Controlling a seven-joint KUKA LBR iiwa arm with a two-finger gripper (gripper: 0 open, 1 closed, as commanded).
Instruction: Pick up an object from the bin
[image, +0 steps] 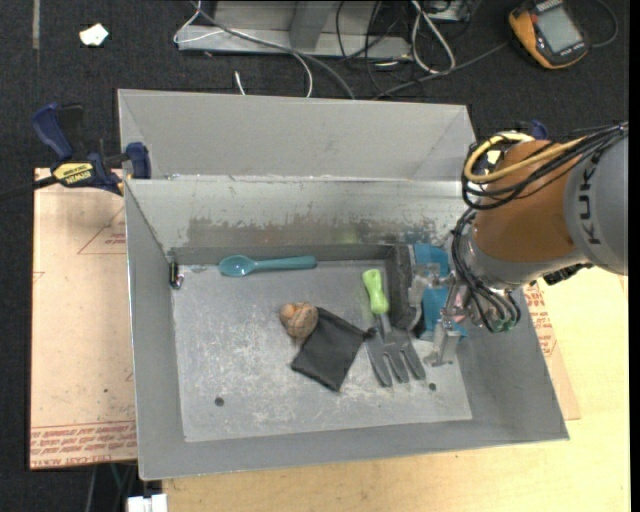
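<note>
Although the gripper (441, 347) hung low over the right side of the bin (250, 410), whether it was apart or together could not be told, since the blue fittings and cables of the wrist masked its tip. Nothing showed in its grasp.

Just to its left lay a fork (393, 360), grey tines fanned toward the front wall and green handle pointing back. The tines were the nearest thing to the tip, though contact could not be made out. Beyond the fork, a black square pad (328, 351) lay close against its neck. A brown walnut-like lump (298, 318) sat at the pad's rear corner, and a teal spoon (265, 264) lay along the back wall, well apart.

The step in hand looked like the approach, with no object yet lifted. If the fork was the aim, the next move would call for a small shift left to straddle its thin, flat metal and a firm close down near the floor.
</note>
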